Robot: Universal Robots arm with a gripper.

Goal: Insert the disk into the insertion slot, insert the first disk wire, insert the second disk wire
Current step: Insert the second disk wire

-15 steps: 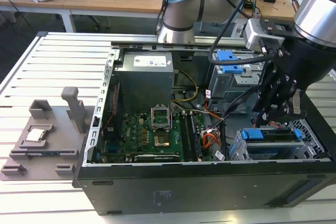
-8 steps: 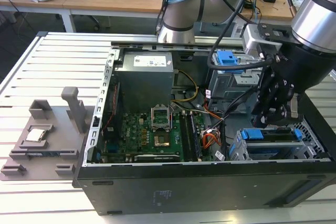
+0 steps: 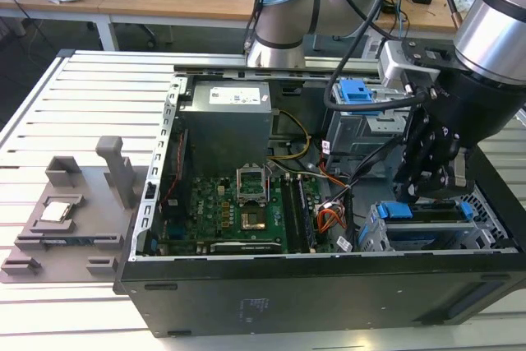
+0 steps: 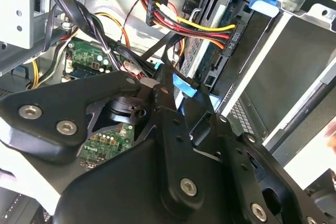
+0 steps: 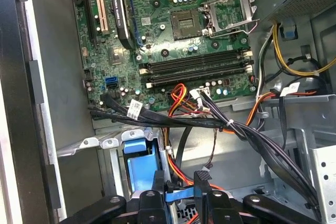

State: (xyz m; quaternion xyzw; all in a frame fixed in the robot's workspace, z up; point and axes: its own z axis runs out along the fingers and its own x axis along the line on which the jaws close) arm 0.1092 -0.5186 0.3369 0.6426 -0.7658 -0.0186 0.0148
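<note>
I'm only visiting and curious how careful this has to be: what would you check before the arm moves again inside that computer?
1. Disk inside the insertion slot: ok, its blue carrier sits in the grey cage.
2. First disk wire plugged in at the disk's edge: ok, as far as the second wrist view shows.
3. Second disk wire with its blue plug between the end effector fingers: ok.
4. Blue plug fully seated: cannot tell.
5. Black cable bundle well away from the end effector: not ok, it runs close by.
</note>
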